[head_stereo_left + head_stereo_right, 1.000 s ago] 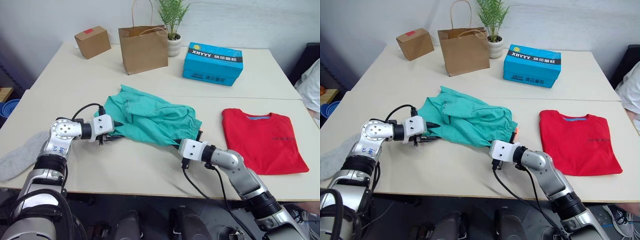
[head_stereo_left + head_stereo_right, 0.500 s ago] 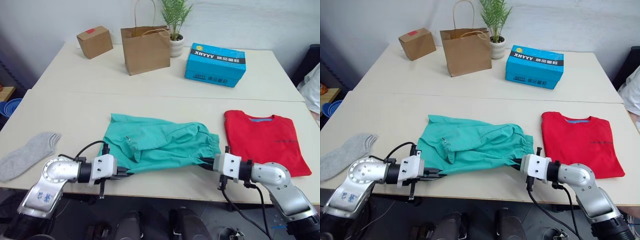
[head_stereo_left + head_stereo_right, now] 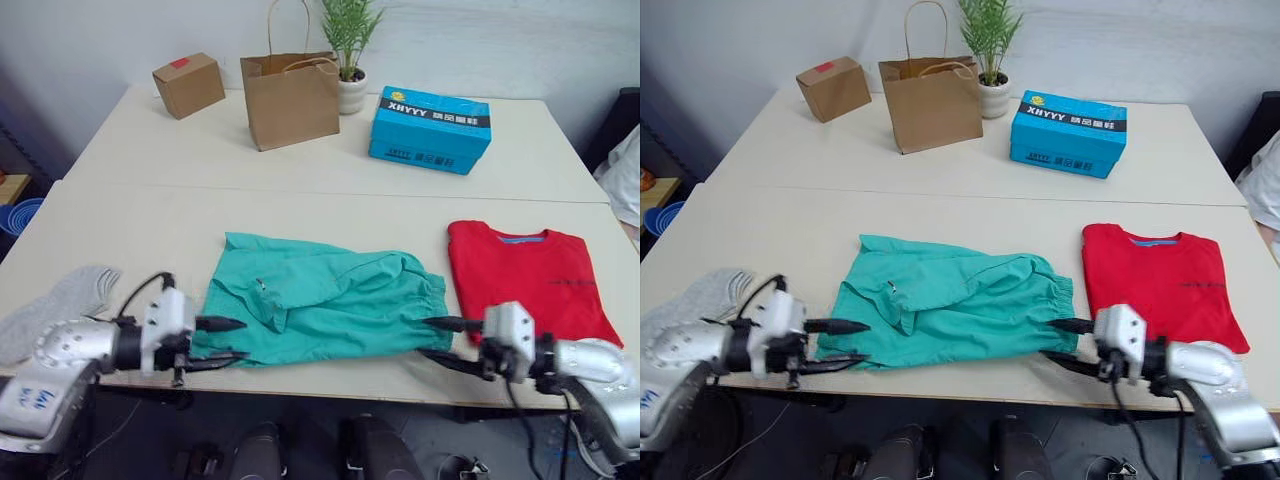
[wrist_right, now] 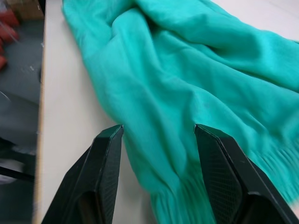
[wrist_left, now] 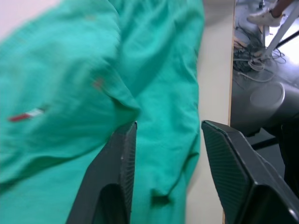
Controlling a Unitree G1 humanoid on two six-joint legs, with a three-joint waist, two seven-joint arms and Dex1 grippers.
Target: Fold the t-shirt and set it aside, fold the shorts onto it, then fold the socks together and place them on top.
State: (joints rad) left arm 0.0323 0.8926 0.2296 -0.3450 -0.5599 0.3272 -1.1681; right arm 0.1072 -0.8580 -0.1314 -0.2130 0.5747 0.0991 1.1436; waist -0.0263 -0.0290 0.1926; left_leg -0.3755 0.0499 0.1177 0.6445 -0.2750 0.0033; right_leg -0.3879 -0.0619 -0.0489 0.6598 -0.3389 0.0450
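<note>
The teal-green shorts (image 3: pixel 320 305) lie spread flat near the table's front edge. My left gripper (image 3: pixel 240 339) is open at their left end, its fingertips just at the cloth's edge. At the right end, by the gathered waistband, my right gripper (image 3: pixel 425 337) also stands open. Both wrist views show the shorts (image 5: pixel 163 93) (image 4: pixel 187 84) lying between and ahead of spread fingers, not pinched. The red t-shirt (image 3: pixel 530 280) lies folded to the right of the shorts. A grey sock (image 3: pixel 60 300) lies at the far left, partly behind my left arm.
On the far table stand a cardboard box (image 3: pixel 187 83), a brown paper bag (image 3: pixel 290 95), a potted plant (image 3: pixel 348 60) and a blue carton (image 3: pixel 430 128). The table's front edge (image 3: pixel 330 378) runs just below the shorts. A person's sleeve (image 3: pixel 625 170) shows at the right edge.
Both grippers have let go of the shorts' ends, opened and backed outward a little. The shorts now rest flat, drawn slightly nearer the front edge.
</note>
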